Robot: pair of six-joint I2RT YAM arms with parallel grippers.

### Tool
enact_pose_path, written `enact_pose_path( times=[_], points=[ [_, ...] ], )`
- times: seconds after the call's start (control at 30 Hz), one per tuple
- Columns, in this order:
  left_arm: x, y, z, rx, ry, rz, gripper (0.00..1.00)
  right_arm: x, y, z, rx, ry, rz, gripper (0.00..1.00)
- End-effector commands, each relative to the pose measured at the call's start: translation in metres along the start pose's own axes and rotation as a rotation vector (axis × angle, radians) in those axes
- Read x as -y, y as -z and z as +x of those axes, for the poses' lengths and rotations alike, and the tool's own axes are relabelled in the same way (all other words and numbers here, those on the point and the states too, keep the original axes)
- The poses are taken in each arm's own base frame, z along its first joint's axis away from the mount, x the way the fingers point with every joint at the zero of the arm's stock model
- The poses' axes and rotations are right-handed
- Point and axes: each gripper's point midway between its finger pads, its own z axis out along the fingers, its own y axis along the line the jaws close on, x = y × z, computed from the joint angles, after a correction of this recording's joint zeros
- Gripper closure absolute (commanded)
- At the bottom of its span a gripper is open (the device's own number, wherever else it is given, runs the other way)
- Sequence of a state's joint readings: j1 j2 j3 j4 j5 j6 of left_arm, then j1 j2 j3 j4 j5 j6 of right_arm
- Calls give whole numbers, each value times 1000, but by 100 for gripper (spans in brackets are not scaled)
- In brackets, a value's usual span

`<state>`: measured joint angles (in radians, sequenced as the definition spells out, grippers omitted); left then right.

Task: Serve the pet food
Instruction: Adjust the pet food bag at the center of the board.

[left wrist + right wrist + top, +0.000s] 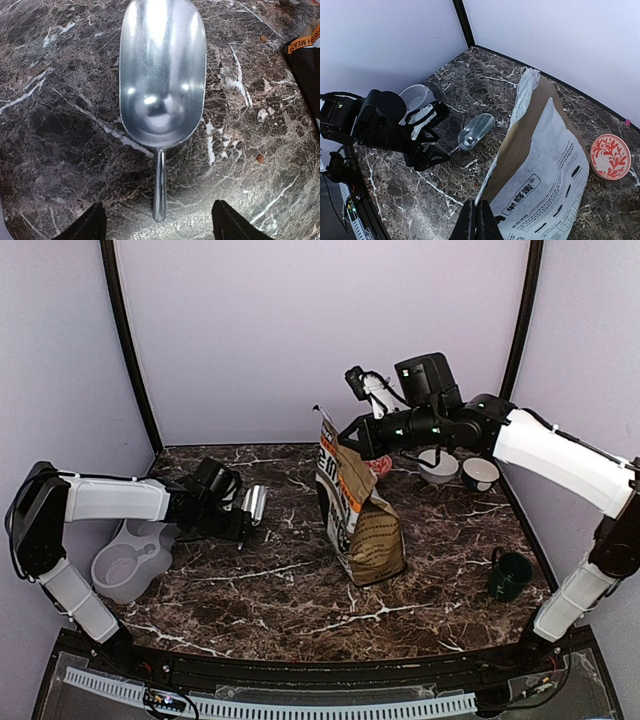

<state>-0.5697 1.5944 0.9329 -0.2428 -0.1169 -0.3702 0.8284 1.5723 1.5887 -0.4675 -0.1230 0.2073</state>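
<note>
Status check, task: serve the pet food.

- No heap of pet food shows in any view. I judge it is inside the bag (pixel 358 515), which stands upright at the bench centre. Two small brown bits (pixel 260 158) on the marble near it may be stray pellets, but they are too small to be sure.
- My right gripper (pixel 476 210) has its fingers together, pinched on the bag's top edge. From above the mouth looks held up, but I cannot tell how far open it is.
- My left gripper (pixel 159 212) has its fingers well apart, one on each side of the handle end of the metal scoop (pixel 162 75), touching neither. The scoop lies flat on the bench, left of centre, with its bowl facing up and empty.
- The grey double bowl (pixel 130 562) sits at the left edge toward the near corner. What shows of it in the overhead view looks empty, though the left arm covers part of it.
- Also on the bench are two white bowls (pixel 438 466) toward the far right corner, a dark mug (pixel 510 577) by the right edge, and a red patterned disc (pixel 611 156) behind the bag.

Progress, my judgement: early. The bag is secured and the scoop is lined up but not yet grasped. Left to do: close on the handle, lift, dip into the bag, carry to the grey bowl, tip out.
</note>
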Motion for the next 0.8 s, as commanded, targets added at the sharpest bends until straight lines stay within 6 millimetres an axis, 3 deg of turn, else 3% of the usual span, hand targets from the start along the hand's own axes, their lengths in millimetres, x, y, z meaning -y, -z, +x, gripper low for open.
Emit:
enact_pose_path(
  times=[0.0, 0.23, 0.53, 0.6, 0.63, 0.77],
  points=[
    [0, 17, -5, 24, -19, 9, 25, -13, 29, -65, 288, -2, -9, 100],
    [14, 40, -24, 105, -37, 89, 26, 2, 27, -34, 240, -32, 52, 100],
    [36, 70, -44, 207, -89, 159, 27, 2, 34, -22, 219, -16, 45, 43],
    [36, 72, -47, 215, -95, 158, 27, 4, 40, -20, 222, -12, 57, 34],
    [47, 73, -44, 214, -120, 174, 27, 6, 43, -18, 223, -10, 65, 31],
    [60, 73, -39, 211, -161, 187, 27, 18, 58, -9, 224, -5, 115, 23]
  ],
)
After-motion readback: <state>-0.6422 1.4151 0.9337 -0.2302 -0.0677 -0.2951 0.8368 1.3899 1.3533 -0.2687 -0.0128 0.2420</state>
